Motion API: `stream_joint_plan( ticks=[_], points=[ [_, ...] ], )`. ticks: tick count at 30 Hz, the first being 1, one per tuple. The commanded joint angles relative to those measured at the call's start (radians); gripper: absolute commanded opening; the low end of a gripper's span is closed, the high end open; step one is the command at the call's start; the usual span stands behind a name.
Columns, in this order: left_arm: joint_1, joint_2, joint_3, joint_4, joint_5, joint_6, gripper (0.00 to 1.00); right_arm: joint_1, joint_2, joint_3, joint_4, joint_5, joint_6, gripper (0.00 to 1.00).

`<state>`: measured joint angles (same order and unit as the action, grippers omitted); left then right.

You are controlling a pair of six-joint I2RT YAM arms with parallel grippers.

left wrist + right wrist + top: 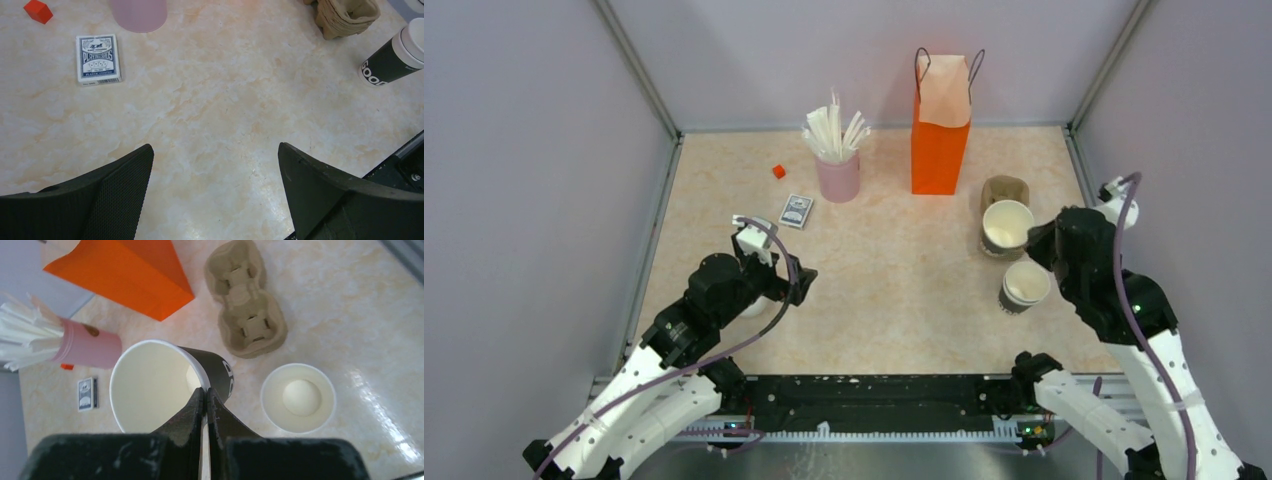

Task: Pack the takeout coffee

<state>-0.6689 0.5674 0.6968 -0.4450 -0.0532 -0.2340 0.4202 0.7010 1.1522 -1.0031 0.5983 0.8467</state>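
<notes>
1. Well, over on the left, the left gripper [215, 150] hangs high over the bare marbled table [894, 270], its claw spread wide with nothing between the fingers.
2. Behind it, toward the back wall, sit a small red block [778, 171] and a pack of playing cards [796, 210] lying flat, a little apart from each other.
3. Just right of those stands a pink cup [838, 178] stuffed with white paper-wrapped sticks [834, 130].
4. Next comes the orange bag [940, 140], upright near the back wall, its top open.
5. Right of the bag lies a cardboard cup carrier [247, 300] with both sockets unfilled.
6. In front of the carrier is the lidless cup [150, 385], cream inside. The right gripper [205, 392] is clamped on its rim, one finger inside and one outside. I cannot tell whether the cup is off the table.
7. A stack of open, empty paper cups stands upright on the table, just in front of the lidless cup and beside the right arm, well apart from the bag.
</notes>
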Motion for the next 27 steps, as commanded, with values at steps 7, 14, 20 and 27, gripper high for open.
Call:
stream_joint_plan(
  ticks=[7,14,20,27],
  points=[
    [-0.003,-0.022,0.003,-0.005,-0.132,-0.012,0.99,0.054,0.219,-0.115,0.33,-0.513,-0.123,0.0],
    [-0.002,-0.027,0.006,-0.016,-0.169,-0.017,0.99,0.307,0.365,-0.19,0.496,-0.444,-0.105,0.0],
    [-0.002,-0.038,0.004,-0.024,-0.187,-0.027,0.99,0.402,0.498,-0.21,0.596,-0.425,-0.164,0.0],
    [-0.002,-0.04,0.004,-0.022,-0.194,-0.028,0.99,0.439,0.505,-0.296,0.743,-0.467,-0.254,0.0]
  ],
)
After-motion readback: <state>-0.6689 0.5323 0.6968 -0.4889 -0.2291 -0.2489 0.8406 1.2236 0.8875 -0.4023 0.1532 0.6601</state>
